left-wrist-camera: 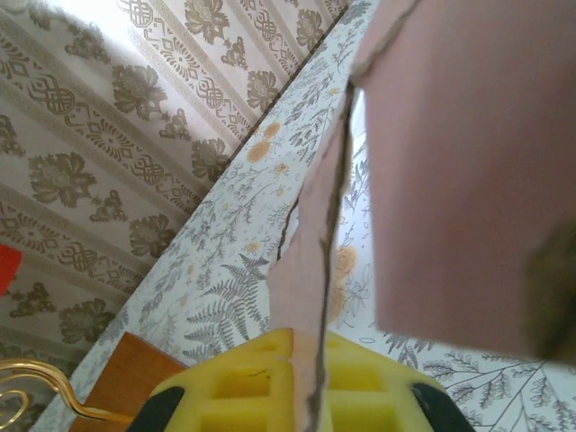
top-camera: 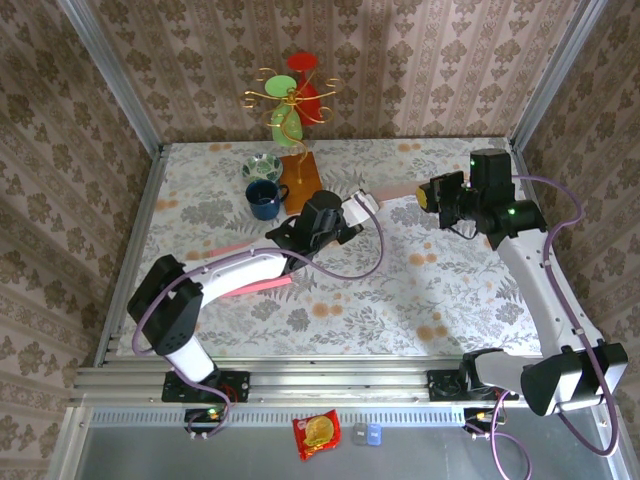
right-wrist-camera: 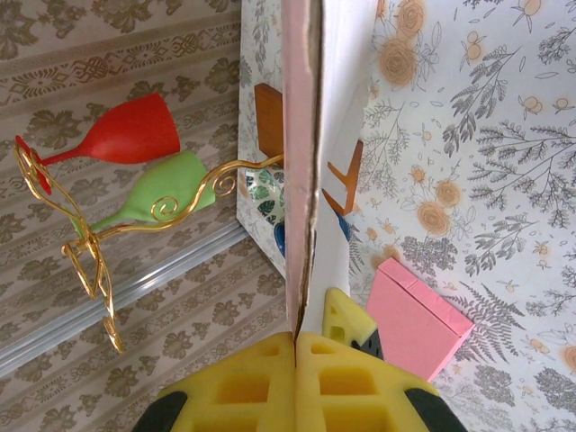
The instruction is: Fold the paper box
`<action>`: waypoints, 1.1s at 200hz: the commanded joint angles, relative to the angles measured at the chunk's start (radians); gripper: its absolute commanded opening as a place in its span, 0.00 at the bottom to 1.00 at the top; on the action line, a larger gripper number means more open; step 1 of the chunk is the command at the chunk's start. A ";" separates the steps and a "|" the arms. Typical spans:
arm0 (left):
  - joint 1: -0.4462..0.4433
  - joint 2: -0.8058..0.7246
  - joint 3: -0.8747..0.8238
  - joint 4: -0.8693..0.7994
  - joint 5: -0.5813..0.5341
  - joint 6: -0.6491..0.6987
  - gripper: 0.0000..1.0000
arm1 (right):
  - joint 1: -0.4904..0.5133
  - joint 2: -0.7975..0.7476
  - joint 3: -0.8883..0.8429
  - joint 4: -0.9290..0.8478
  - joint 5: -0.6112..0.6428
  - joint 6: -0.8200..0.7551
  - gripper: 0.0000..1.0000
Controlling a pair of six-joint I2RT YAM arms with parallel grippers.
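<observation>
**Both grippers clamped on the pink box, mid-table**

We see the box [top-camera: 398, 192] spanning the middle of the table [top-camera: 450, 300]. The left gripper [top-camera: 352, 212] has its yellow pads shut on one thin panel edge, and the right gripper [top-camera: 432, 196] is shut on another. A separate pink box lies near-left under the left arm. A mug [top-camera: 264, 198], bowl [top-camera: 262, 166] and glass stand [top-camera: 297, 175] crowd the far left, while the near-right tabletop lies open. The print on the red packet [top-camera: 317, 435] on the near ledge is too small to read.
</observation>
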 commanded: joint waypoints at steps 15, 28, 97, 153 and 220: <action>-0.017 -0.019 0.059 -0.011 0.021 -0.027 0.00 | -0.021 -0.003 -0.003 0.056 0.002 -0.023 0.02; -0.027 -0.018 0.092 -0.085 0.008 -0.049 0.00 | -0.023 -0.007 -0.008 0.108 0.018 -0.010 0.10; -0.046 -0.019 0.166 -0.232 -0.011 -0.123 0.00 | -0.023 0.032 0.060 0.085 0.031 -0.014 0.20; -0.046 -0.011 0.188 -0.255 0.005 -0.141 0.00 | -0.022 0.028 0.067 0.082 0.031 -0.013 0.14; -0.045 -0.002 0.204 -0.289 0.014 -0.150 0.00 | -0.022 0.010 0.090 0.067 0.042 -0.033 0.24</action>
